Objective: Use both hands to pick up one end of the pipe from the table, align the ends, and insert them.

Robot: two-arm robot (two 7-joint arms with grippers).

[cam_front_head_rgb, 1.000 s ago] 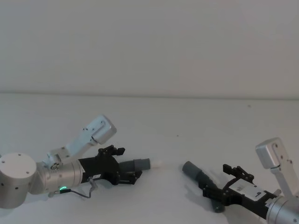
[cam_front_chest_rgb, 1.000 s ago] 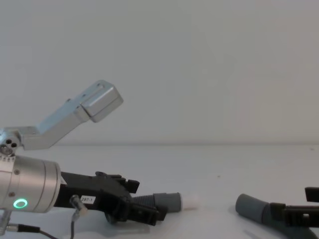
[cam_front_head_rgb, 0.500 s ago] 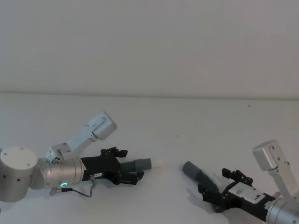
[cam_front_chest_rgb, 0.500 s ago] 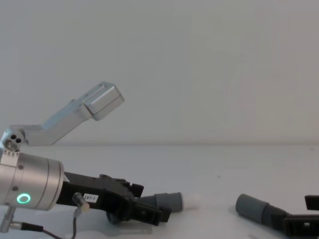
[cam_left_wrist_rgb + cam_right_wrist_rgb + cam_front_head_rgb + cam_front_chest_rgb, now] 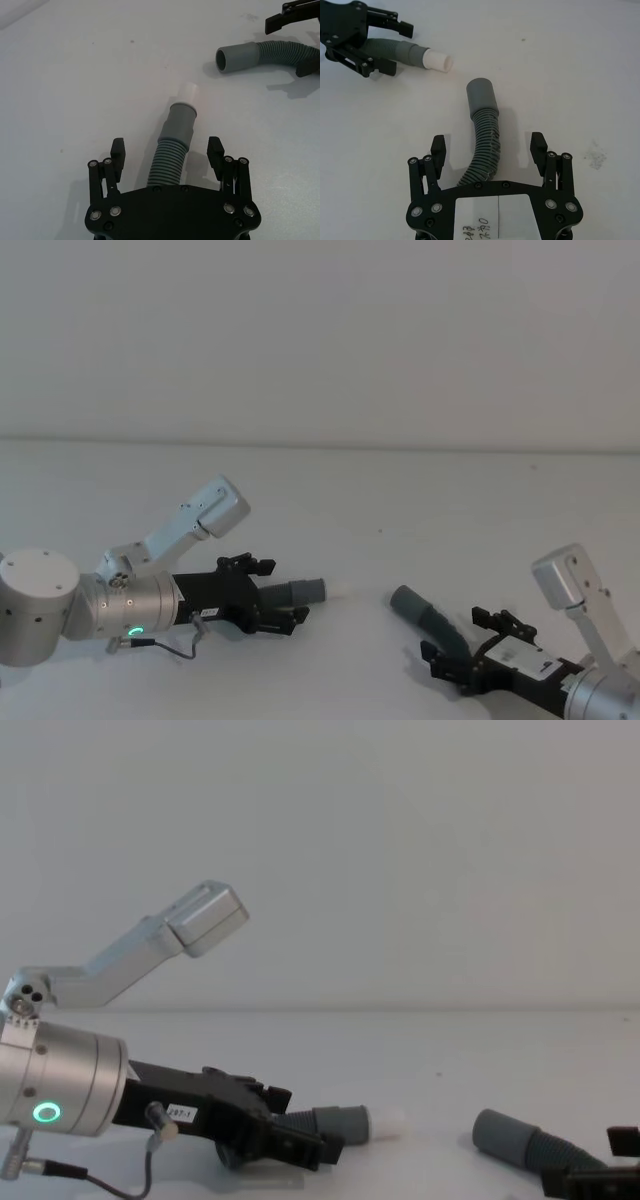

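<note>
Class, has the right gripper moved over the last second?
Yes. In the head view the right gripper has backed toward the robot, away from the plain cuff, which lies where it was.

Both low, spread wide: left pincer (image 5: 280,592), right pincer (image 5: 455,634).

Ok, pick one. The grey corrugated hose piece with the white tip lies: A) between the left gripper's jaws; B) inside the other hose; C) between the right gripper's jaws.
A: the left black gripper, jaws open, straddles the white-tipped hose piece; the right black gripper straddles the plain-cuffed grey hose.
</note>
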